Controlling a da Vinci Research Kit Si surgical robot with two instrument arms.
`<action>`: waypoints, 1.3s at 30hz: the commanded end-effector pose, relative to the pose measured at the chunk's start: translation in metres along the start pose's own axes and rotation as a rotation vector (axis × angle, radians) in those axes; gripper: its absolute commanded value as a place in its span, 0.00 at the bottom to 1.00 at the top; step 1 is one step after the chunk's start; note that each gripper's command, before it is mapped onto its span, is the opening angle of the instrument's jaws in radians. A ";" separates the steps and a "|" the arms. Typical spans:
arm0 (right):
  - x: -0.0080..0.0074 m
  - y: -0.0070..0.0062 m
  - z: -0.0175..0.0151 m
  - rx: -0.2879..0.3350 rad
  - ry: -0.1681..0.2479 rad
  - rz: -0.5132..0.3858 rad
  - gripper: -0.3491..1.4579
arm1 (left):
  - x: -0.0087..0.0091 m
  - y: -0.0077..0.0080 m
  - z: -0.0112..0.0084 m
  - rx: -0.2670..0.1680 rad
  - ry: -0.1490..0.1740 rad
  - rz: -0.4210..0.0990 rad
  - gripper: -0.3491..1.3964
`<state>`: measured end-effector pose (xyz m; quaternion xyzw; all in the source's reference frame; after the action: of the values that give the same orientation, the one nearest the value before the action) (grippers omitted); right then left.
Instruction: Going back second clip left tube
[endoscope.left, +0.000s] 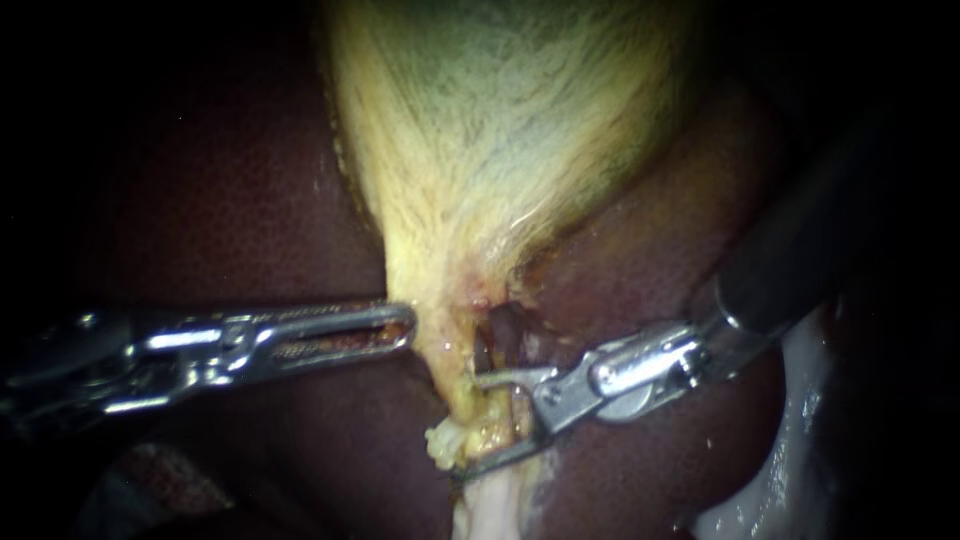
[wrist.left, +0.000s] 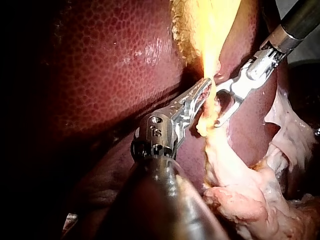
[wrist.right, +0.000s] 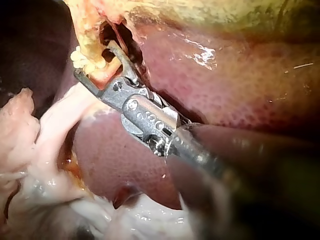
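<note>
Below the gallbladder (endoscope.left: 500, 120), where it narrows to a point, a yellowish tube (endoscope.left: 450, 365) runs down over the dark liver (endoscope.left: 220, 200). The right instrument (endoscope.left: 472, 425) has its jaws spread wide, one on each side of this tube just under the gallbladder's tip, with a gap showing. The left instrument (endoscope.left: 405, 328) has its jaws closed on tissue at the gallbladder's narrow end.
</note>
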<state>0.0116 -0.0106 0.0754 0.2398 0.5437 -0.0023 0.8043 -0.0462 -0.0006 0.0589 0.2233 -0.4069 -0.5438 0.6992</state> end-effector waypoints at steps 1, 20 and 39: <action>0.0002 -0.0002 -0.0008 -0.005 0.001 0.006 0.52 | 0.0000 0.0000 -0.0001 0.001 0.000 0.001 0.00; 0.0041 -0.0005 -0.0115 -0.026 0.002 -0.066 0.52 | 0.0004 0.0000 0.0004 -0.002 -0.002 0.002 0.00; 0.0053 -0.0005 -0.0139 -0.030 -0.003 -0.131 0.52 | 0.0016 0.0022 0.0055 -0.014 0.005 0.007 0.00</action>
<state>0.0014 -0.0042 0.0664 0.1910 0.5568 -0.0463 0.8071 -0.0495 -0.0008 0.0643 0.2177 -0.4029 -0.5431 0.7038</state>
